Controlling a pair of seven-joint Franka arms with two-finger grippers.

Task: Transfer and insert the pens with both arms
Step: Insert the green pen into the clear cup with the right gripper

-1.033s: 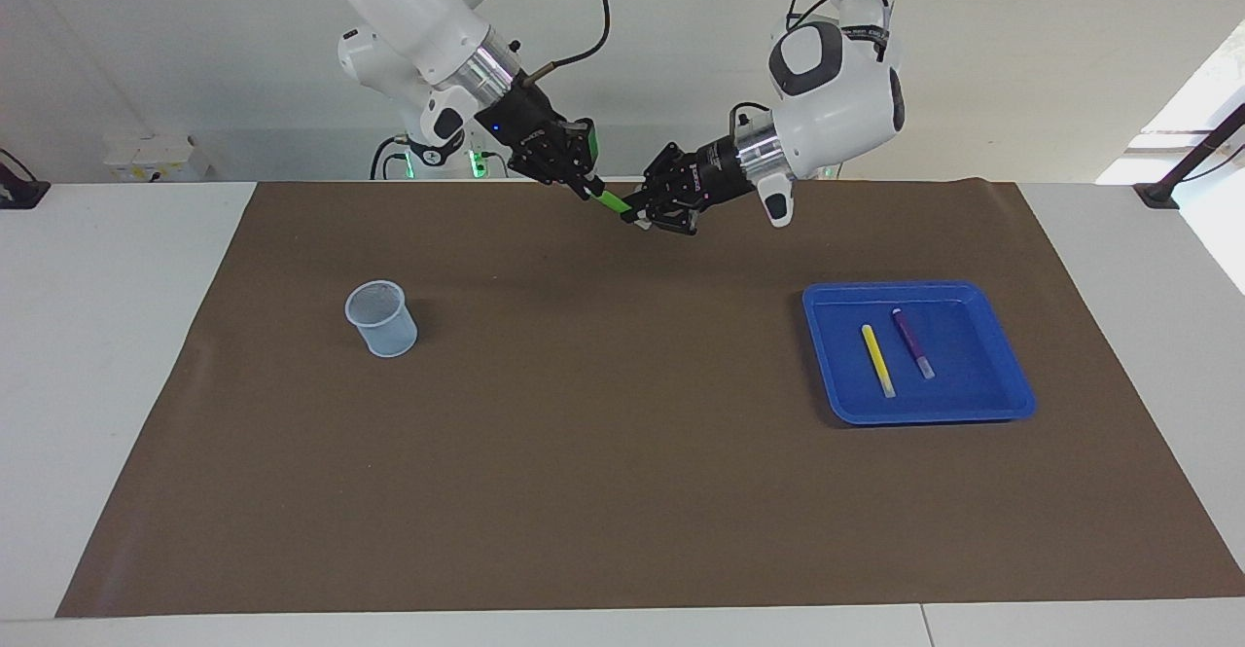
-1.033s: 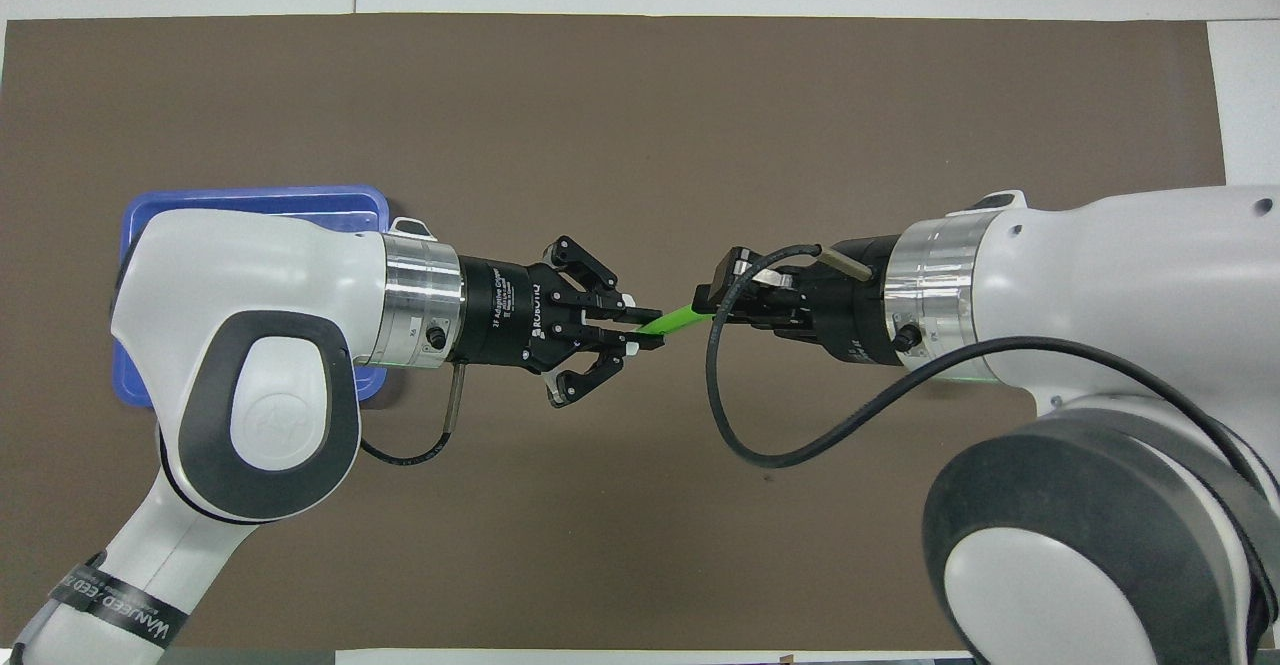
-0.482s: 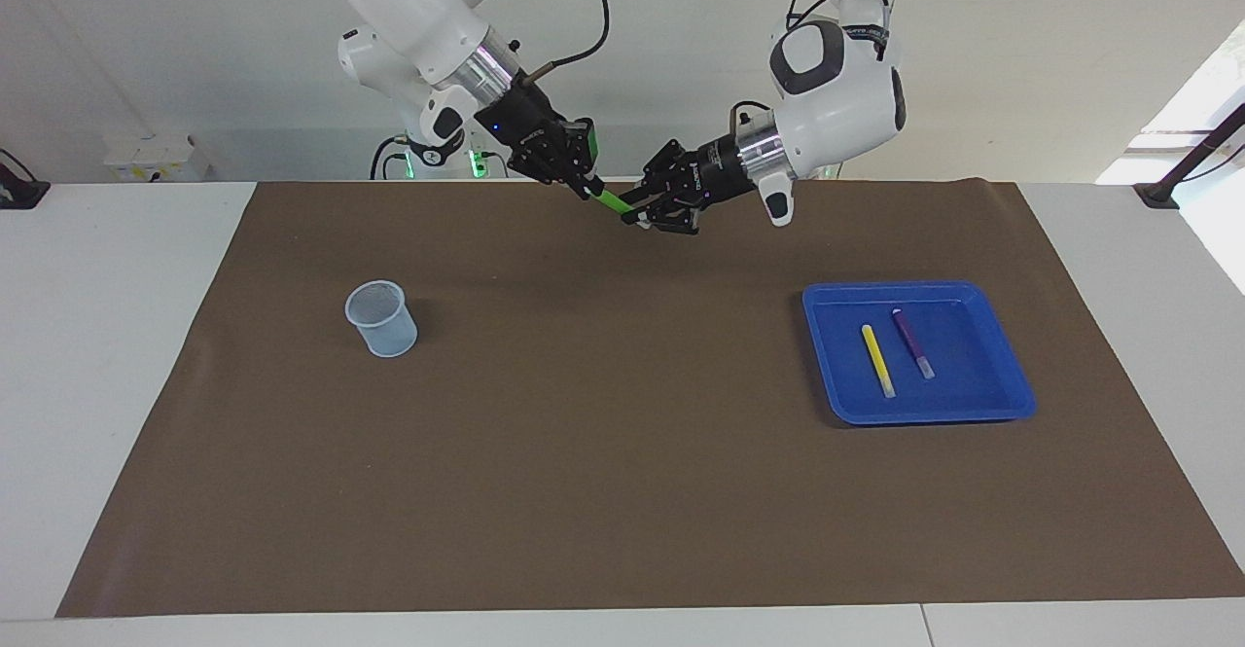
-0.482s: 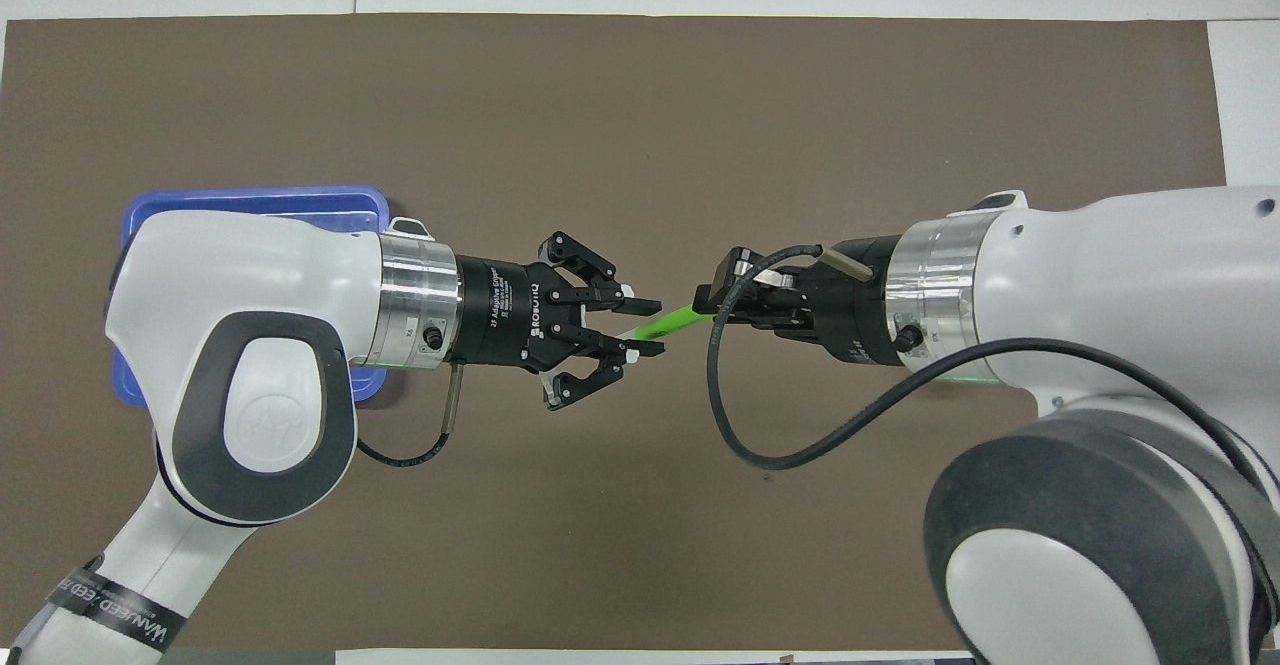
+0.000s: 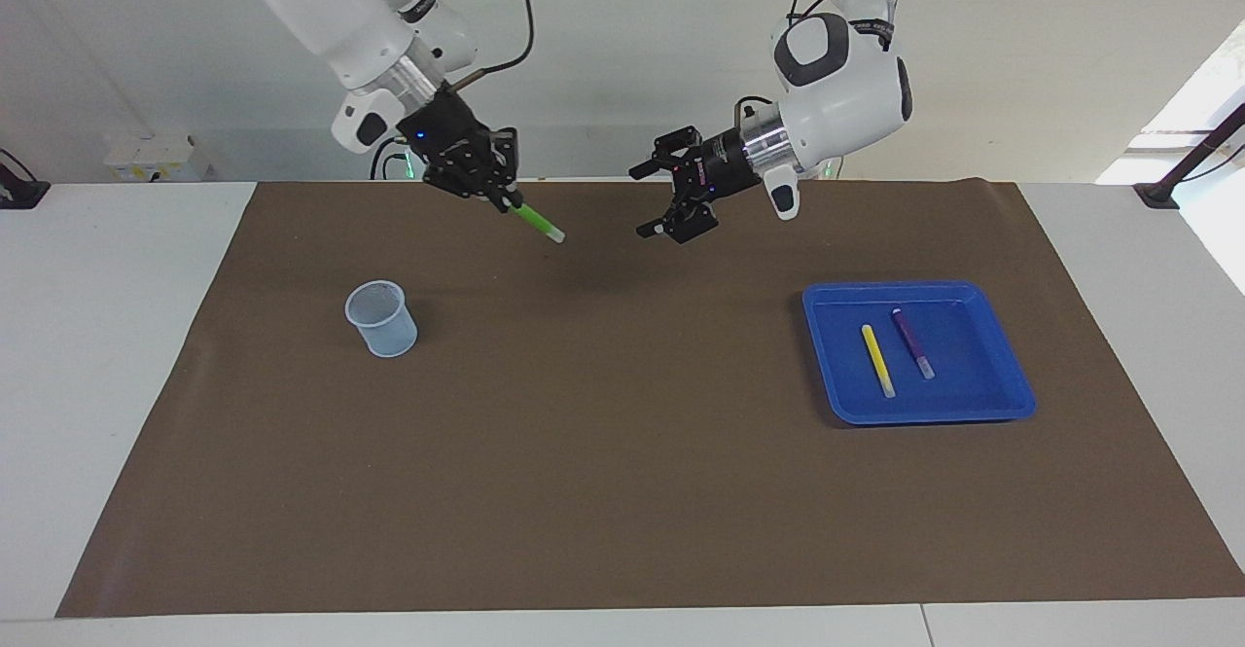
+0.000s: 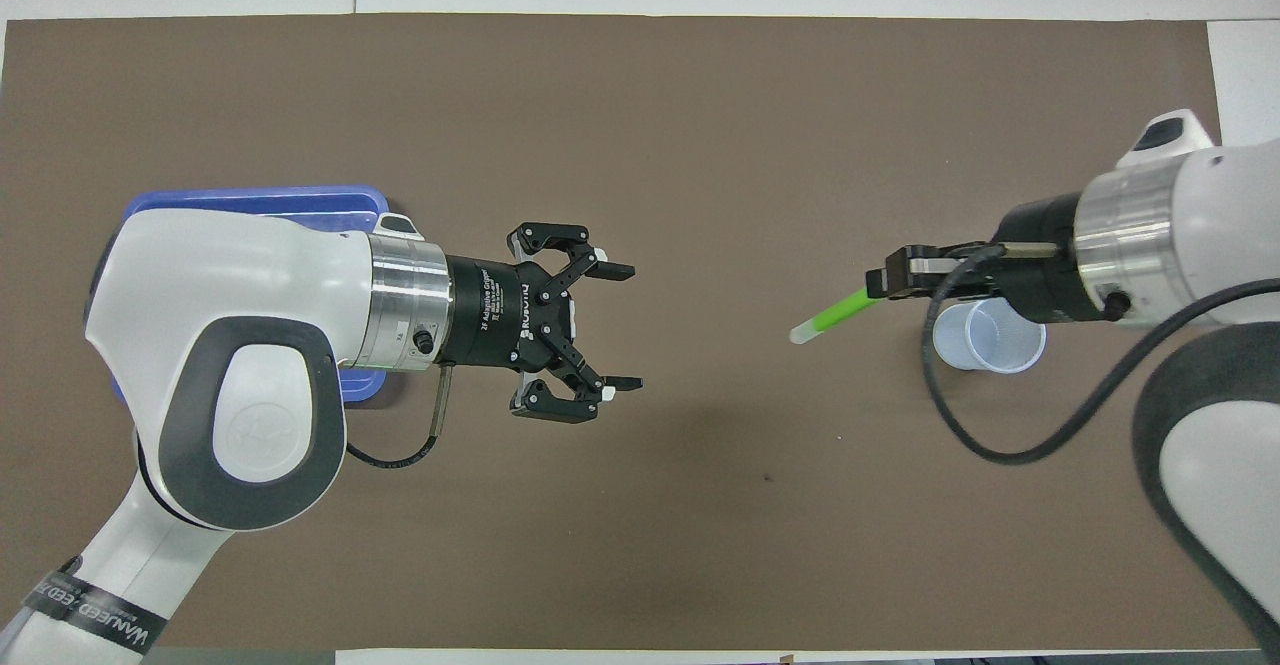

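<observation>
While the right gripper [image 5: 508, 201] pinches the green pen [image 5: 537, 221], left gripper [image 6: 622, 327] spread, lettered "ROBOTIQ".

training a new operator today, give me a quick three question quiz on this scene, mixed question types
1. True or false: the left end effector is shut on the green pen.
2. Multiple choice: where do the yellow pen and purple pen lie? A) in the cup B) in the blue tray C) on the bare brown mat
3. Fill in: the right end effector holds the green pen up in the air, and the clear ____ stands on the brown mat toward the right arm's end of the table.

Key: 1 false, the right end effector holds it and the left one is open and empty; 2 B, the blue tray; 3 cup.
</observation>
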